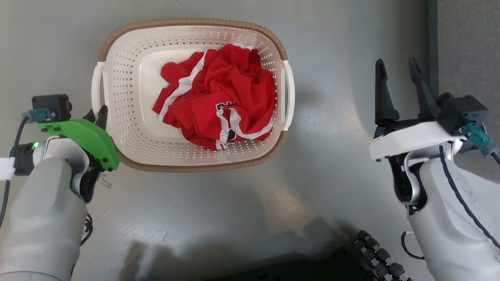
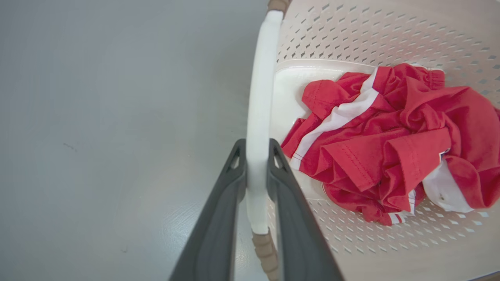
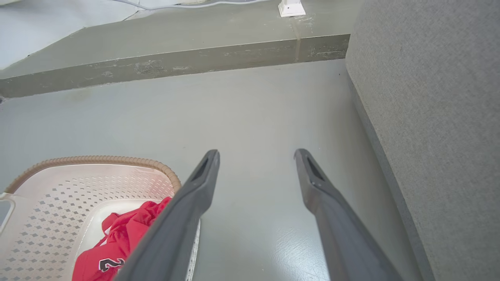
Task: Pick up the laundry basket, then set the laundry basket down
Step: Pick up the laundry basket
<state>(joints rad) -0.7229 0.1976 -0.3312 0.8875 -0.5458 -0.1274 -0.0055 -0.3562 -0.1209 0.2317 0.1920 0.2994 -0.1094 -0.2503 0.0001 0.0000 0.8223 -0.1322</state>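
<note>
On the grey floor [image 1: 332, 175] before the robot sits the laundry basket [image 1: 129, 97], a red jersey [image 1: 222, 97] inside. The left gripper [image 2: 256, 145] is clamped on its left handle [image 2: 262, 78]. The right gripper [image 1: 396, 66], fingers apart, stands well clear. Best grip the right handle [image 1: 289, 93] too, then lift level.

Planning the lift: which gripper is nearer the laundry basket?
Left. The left gripper clamps the laundry basket by a handle; the right gripper is open, clear of its other side.

A dark numeral "2" [image 3: 106, 264], partly folded away, marks the red jersey [image 3: 117, 242].
</note>
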